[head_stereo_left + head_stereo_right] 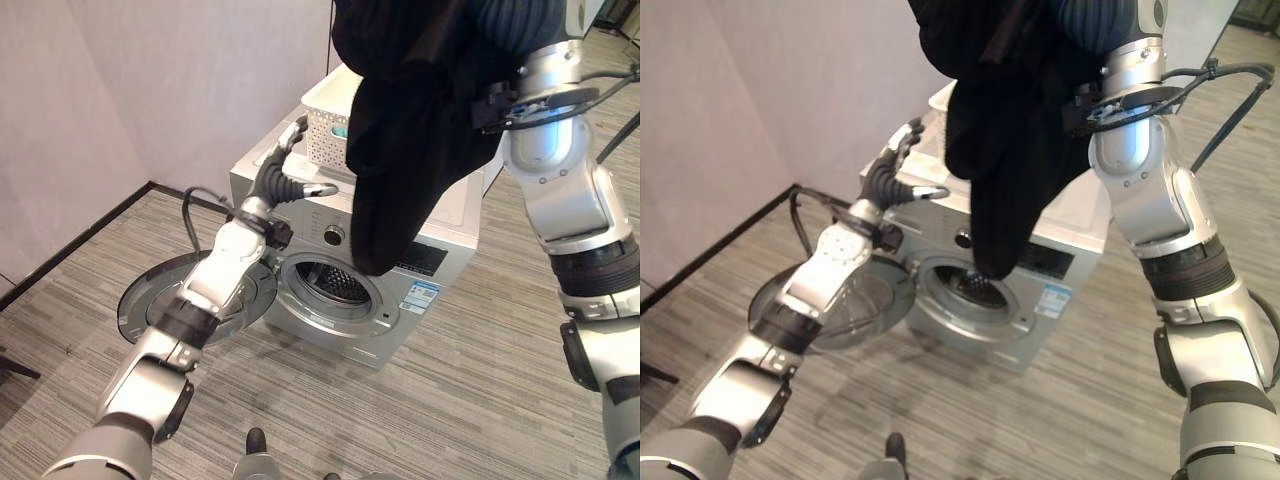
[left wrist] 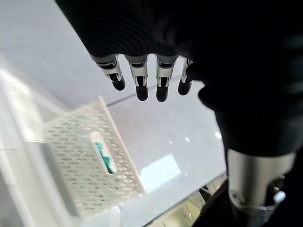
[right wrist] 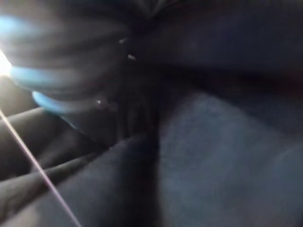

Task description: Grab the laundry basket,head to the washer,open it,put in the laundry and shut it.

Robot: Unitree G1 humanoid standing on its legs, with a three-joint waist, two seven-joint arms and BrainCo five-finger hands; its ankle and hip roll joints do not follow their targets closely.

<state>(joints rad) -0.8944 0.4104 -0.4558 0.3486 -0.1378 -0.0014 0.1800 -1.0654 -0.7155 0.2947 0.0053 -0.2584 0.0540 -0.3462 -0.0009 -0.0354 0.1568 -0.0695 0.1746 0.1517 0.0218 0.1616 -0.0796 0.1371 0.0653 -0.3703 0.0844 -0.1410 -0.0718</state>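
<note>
Black garment (image 1: 400, 150) hangs lengthwise down over the washer (image 1: 400, 290); right hand's grip hidden, left hand (image 2: 142, 80) open.

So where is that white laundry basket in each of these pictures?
Left eye view: the white basket sits on top of the washer, upper middle, partly behind the hanging dark garment.
Right eye view: a sliver of it at the garment's left edge.
Left wrist view: lower left, past the left hand.
Right wrist view: dark cloth; I can't make it out.
Shared landmark: the dark garment.
</note>
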